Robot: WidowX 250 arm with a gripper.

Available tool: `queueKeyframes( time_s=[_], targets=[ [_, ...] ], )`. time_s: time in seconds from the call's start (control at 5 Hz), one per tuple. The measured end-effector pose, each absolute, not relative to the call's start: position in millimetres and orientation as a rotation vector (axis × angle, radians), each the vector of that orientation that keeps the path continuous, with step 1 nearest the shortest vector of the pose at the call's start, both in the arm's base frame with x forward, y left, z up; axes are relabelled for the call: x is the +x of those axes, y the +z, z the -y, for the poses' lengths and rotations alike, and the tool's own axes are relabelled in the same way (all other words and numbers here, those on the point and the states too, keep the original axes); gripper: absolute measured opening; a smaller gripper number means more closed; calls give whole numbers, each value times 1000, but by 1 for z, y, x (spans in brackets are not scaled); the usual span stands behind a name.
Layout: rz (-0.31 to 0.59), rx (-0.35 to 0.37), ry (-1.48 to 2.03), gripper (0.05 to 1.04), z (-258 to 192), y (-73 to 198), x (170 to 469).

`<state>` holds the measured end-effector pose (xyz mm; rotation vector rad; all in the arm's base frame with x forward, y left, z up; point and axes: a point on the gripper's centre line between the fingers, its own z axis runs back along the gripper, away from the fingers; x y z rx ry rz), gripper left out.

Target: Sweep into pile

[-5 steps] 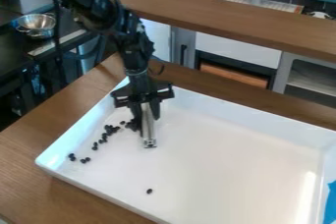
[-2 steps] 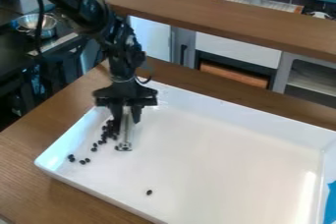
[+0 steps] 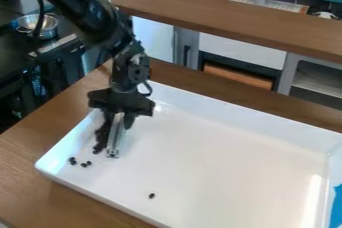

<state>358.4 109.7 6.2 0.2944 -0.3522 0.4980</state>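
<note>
Clasping a metal tool [image 3: 115, 137] between the fingers [image 3: 129, 121], inside a white tray [image 3: 220, 157] on the desk [image 3: 33, 142], just beside clustered small black pieces [image 3: 99, 149].

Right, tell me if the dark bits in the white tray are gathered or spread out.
Spread out: some dark bits bunch beside the metal tool, a few lie near the tray's corner, one sits apart.

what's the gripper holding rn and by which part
The gripper holds a slim silvery tool by its upper part, the other end pointing down.
</note>
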Motion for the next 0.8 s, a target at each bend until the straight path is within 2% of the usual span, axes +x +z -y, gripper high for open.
queueKeyframes(
  time_s=[0.2, 0.4, 0.6, 0.8],
  targets=[
    [351, 251, 464, 370, -92, 18, 358],
    [317, 79, 407, 370, -44, 51, 360],
    [269, -12, 371, 370, -13, 70, 358],
    [200, -84, 295, 370, 20, 75, 353]
  ],
)
